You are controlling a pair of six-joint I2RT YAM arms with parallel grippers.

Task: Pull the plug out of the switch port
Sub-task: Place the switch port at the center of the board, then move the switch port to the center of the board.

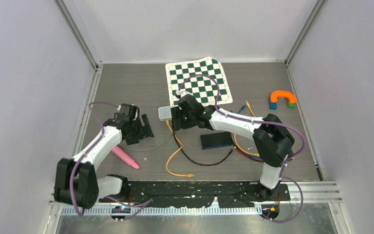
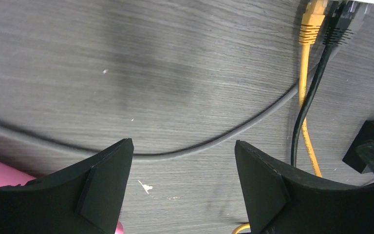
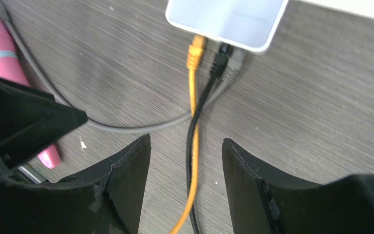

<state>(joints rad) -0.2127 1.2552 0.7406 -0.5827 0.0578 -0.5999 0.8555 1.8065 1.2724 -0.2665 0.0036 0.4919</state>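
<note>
The small white switch (image 1: 164, 113) lies on the table; in the right wrist view (image 3: 226, 22) it has three plugs in its near side: yellow (image 3: 195, 52), black (image 3: 219, 63) and grey (image 3: 234, 62). My right gripper (image 3: 185, 146) is open above the yellow and black cables, a short way back from the plugs. My left gripper (image 2: 182, 153) is open and empty over the grey cable (image 2: 214, 141), to the left of the switch. The plugs show at the top right of the left wrist view, yellow (image 2: 311, 24) and black (image 2: 341, 27).
A pink marker (image 1: 125, 157) lies by the left arm. A checkered mat (image 1: 198, 80) is behind the switch. A black box (image 1: 216, 141), loose cables (image 1: 243, 146) and an orange-and-coloured block arch (image 1: 282, 99) lie to the right.
</note>
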